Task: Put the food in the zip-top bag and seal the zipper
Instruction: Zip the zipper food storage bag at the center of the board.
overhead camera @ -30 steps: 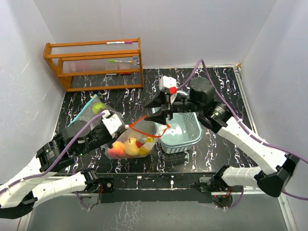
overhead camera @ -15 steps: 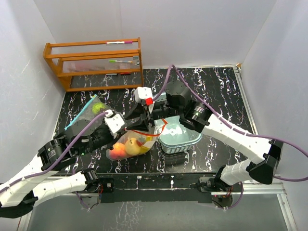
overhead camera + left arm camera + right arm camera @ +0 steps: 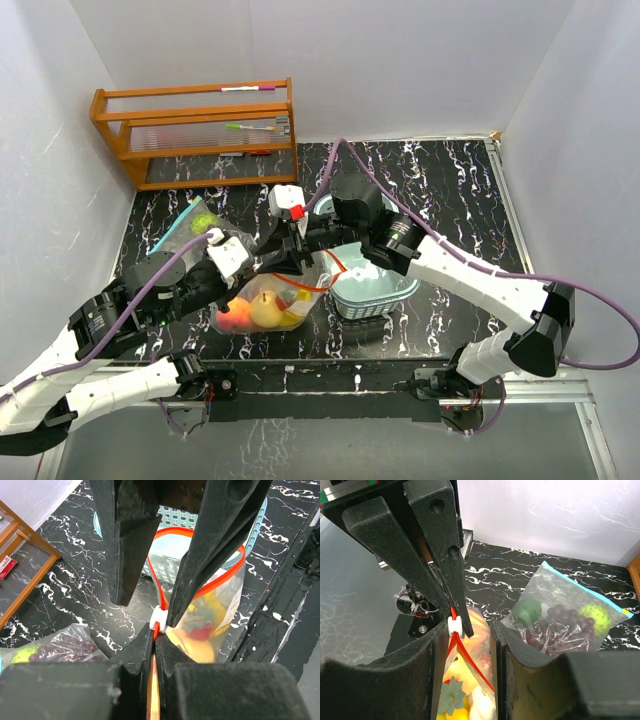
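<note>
The clear zip-top bag with a red zipper holds the food, glossy peach, yellow and red toys, also seen in the left wrist view and the right wrist view. My left gripper is shut on the zipper edge at the bag's corner, just behind the white slider. My right gripper stands with its jaws apart astride the bag's mouth. The slider lies between its fingers, close to one of them. The rest of the zipper gapes.
A pale teal lattice basket sits right of the bag, under my right arm. A second sealed bag with green and dark items lies to the left. A wooden rack stands at the back left.
My right gripper has swung left from above the basket to the bag's mouth beside the left gripper, its jaws narrowing. The bag has sagged a little to the left.
</note>
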Controlling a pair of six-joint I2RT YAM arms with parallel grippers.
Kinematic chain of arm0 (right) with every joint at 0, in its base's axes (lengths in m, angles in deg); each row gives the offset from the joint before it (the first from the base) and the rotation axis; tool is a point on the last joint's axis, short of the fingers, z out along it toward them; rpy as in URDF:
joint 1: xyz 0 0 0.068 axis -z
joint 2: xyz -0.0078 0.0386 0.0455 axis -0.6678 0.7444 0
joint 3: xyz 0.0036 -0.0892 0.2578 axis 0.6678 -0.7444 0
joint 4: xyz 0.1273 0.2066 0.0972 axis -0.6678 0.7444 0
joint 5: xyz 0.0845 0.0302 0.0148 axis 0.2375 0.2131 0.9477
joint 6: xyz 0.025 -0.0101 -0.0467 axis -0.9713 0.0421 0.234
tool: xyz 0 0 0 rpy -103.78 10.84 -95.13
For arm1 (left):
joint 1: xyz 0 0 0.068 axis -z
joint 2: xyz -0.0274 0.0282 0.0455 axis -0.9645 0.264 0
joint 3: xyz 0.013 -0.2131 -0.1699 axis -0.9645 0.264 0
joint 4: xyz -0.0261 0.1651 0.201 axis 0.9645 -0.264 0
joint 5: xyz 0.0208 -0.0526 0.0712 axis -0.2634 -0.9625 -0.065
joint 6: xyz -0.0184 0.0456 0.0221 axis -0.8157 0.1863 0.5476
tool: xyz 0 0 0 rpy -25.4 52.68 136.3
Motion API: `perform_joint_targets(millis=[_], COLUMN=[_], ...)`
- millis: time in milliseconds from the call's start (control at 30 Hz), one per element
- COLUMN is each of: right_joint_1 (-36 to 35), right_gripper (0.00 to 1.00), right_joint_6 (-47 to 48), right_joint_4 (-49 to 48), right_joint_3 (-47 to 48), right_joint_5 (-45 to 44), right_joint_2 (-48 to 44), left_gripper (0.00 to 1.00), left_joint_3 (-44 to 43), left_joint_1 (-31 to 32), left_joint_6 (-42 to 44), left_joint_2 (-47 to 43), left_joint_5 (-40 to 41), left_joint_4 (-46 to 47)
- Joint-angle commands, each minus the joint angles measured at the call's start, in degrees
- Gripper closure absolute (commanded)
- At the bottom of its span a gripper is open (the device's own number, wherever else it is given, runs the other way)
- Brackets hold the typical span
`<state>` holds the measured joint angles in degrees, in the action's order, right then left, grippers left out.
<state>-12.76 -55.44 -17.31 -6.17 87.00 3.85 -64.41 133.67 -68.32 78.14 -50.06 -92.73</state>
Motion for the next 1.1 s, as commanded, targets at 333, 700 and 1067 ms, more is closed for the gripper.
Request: perform_joint_targets(millis=[333, 700, 1067], right_joint_1=[-0.8, -0.9, -0.6], right_gripper=[0.88, 0.92, 0.92], right_joint_6=[-1.1, -1.5, -0.9], right_joint_4=[-5.1, -5.9, -3.4], right_joint_3=[0.8, -1.7, -7.1], right_joint_5=[-1.3, -5.5, -13.7], right_joint_2=[1.0, -1.3, -5.0], left_gripper=[1.00, 1.00, 1.00], left_joint_3=[-1.5, -2.5, -8.0], left_joint_1=[-0.2, -0.3, -0.3], left_joint_6=[-0.8, -0.7, 0.1], left_joint_2=[-1.2, -1.0, -1.6], left_joint_5=[0.6, 2.0, 9.0], left_joint_4=[0.9, -0.1, -1.7])
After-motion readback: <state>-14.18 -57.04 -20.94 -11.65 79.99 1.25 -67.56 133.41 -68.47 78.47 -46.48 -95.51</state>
